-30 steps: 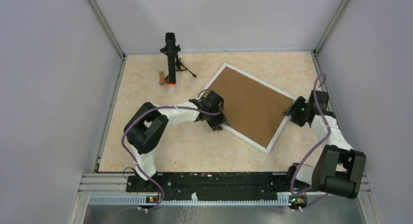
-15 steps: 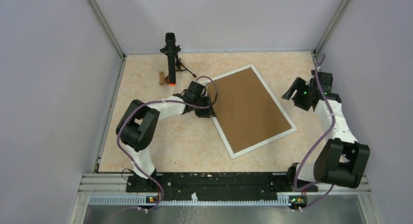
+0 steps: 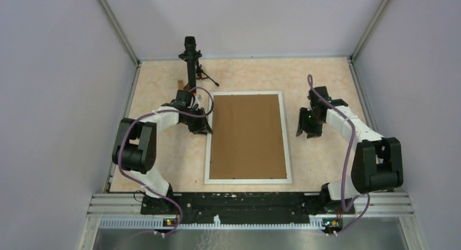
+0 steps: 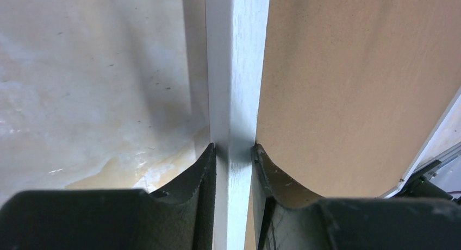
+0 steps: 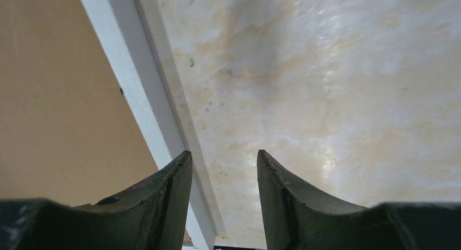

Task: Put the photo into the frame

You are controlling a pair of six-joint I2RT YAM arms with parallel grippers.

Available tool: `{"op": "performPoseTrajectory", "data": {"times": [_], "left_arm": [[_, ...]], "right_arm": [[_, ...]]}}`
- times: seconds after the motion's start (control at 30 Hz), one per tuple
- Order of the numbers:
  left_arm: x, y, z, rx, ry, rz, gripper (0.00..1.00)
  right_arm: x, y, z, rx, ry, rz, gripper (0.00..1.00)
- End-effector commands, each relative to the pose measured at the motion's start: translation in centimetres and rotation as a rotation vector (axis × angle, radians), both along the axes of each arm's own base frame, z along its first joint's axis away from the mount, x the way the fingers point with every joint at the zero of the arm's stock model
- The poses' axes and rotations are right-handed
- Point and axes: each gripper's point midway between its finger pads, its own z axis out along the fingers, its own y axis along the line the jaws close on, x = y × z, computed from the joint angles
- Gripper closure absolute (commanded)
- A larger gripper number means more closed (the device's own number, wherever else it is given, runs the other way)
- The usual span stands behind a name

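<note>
**A:** Since the left fingers fill the bottom of their wrist view, what do they have?

**B:** They pinch the left rail of the frame. One finger is on its outer edge, and the other is on its inner edge, against the brown cardboard sheet.

**A:** And the right fingers?

**B:** Spread, with only desk between them. The frame's right rail runs just beside the left-hand finger. It looks apart from it, though the angle is too steep to be sure.

**A:** How does the frame lie?

**B:** Flat on the desk, its long sides running near to far, square to the desk's edges. The cardboard fills it from rail to rail. The left fingers grip the far half of the left rail. The right fingers hang level with them on the other side.

**A:** Room around it?

**B:** The near rail lies close to the arms' base bar. Bands of desk of like width run along both long sides, each reaching the grey walls, and the arms stretch across them. A shallower band lies beyond the far rail. A black tripod stands at the far left, near the left wrist and apart from the frame.
</note>
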Motion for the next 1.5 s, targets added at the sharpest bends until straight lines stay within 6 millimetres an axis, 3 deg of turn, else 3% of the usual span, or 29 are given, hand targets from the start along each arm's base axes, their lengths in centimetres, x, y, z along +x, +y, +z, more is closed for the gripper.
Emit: {"op": "performPoseTrajectory", "data": {"times": [0.0, 0.07, 0.2, 0.3, 0.37, 0.5, 0.57, 1.1, 1.47], "left_arm": [[-6.5, 7.1, -5.9, 0.333, 0.253, 0.012, 0.92], [-6.4, 7.2, -6.1, 0.325, 0.256, 0.025, 0.92], [-6.4, 7.3, -6.2, 0.31, 0.259, 0.038, 0.92], [-6.4, 7.7, -6.3, 0.322, 0.256, 0.048, 0.92], [-6.3, 7.9, -6.2, 0.322, 0.254, 0.057, 0.93], [-6.4, 7.9, -6.4, 0.315, 0.255, 0.062, 0.93], [-6.5, 7.9, -6.5, 0.313, 0.261, 0.062, 0.94], [-6.7, 7.7, -6.6, 0.302, 0.262, 0.064, 0.96], [-7.2, 6.9, -6.7, 0.256, 0.281, 0.066, 1.0]], "right_arm": [[-4.3, 2.6, -1.0, -0.034, 0.101, 0.073, 0.53], [-6.5, 4.3, -1.5, -0.004, 0.142, 0.127, 0.53], [-10.1, 5.7, -2.0, -0.017, 0.2, 0.201, 0.54], [-11.2, 7.2, -1.1, 0.032, 0.191, 0.247, 0.54], [-12.0, 7.5, -1.1, 0.057, 0.211, 0.254, 0.55], [-14.2, 7.2, -2.2, 0.071, 0.274, 0.26, 0.69], [-14.7, 7.3, -2.4, 0.075, 0.282, 0.257, 0.71], [-15.8, 7.8, -4.5, 0.063, 0.313, 0.233, 0.76], [-13.7, 8.3, -6.7, 0.014, 0.269, 0.136, 0.81]]}}
